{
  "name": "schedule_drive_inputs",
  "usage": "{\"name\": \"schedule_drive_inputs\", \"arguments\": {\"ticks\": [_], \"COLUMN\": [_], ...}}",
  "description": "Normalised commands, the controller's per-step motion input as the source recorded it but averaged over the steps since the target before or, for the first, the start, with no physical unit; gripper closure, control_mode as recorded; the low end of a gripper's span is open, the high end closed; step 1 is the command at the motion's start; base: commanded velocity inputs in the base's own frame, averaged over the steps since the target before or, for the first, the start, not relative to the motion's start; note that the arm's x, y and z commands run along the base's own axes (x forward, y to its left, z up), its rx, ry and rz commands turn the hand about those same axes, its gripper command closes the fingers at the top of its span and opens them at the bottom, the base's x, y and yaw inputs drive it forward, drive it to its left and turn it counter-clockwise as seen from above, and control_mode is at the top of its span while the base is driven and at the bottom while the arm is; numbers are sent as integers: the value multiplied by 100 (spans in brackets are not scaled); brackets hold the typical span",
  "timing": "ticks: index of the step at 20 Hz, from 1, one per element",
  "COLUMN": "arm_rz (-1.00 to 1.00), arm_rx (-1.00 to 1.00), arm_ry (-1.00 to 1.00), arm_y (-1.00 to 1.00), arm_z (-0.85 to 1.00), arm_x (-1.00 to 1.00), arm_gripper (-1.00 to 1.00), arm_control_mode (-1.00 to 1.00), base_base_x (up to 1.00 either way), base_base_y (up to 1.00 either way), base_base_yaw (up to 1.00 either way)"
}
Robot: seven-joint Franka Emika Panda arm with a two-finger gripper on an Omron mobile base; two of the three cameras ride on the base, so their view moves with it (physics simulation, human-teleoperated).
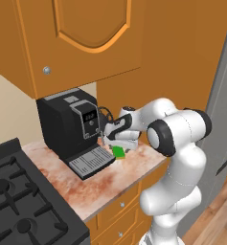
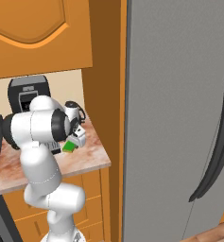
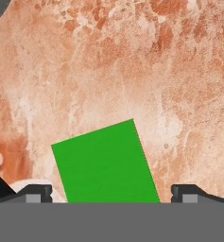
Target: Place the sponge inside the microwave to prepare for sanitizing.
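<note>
Mottled reddish stone countertop [image 1: 105, 184] over orange drawer fronts.
A black coffee machine [image 1: 69, 127] stands on it beside the stove, its drip tray facing forward; the green sponge [image 3: 105, 163] lies flat just beside that tray, slightly askew.

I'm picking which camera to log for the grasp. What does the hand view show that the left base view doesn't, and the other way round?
Hand view alone: the gripper fingertips standing wide apart on either side of the sponge, which sits skewed between them with a gap at each side.
Left base view alone: the black coffee machine beside the sponge, the stove and the upper cabinet.
Both: the green sponge lying on the reddish counter, under the open gripper.
</note>
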Motion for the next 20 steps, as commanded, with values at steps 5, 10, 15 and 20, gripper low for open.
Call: {"name": "schedule_drive_inputs", "arguments": {"ticks": [5, 10, 15, 20], "arm_rz": [0, 0, 0, 0], "arm_rx": [0, 0, 0, 0], "arm_ry": [0, 0, 0, 0], "arm_y": [0, 0, 0, 0], "arm_z": [-14, -8, -8, -25], "arm_x": [13, 10, 5, 2], "arm_gripper": [-100, -100, -100, -100], "arm_control_mode": [-100, -100, -100, -100], "base_base_x": [0, 0, 0, 0], "base_base_y": [0, 0, 0, 0], "base_base_yaw": [0, 0, 0, 0]}}
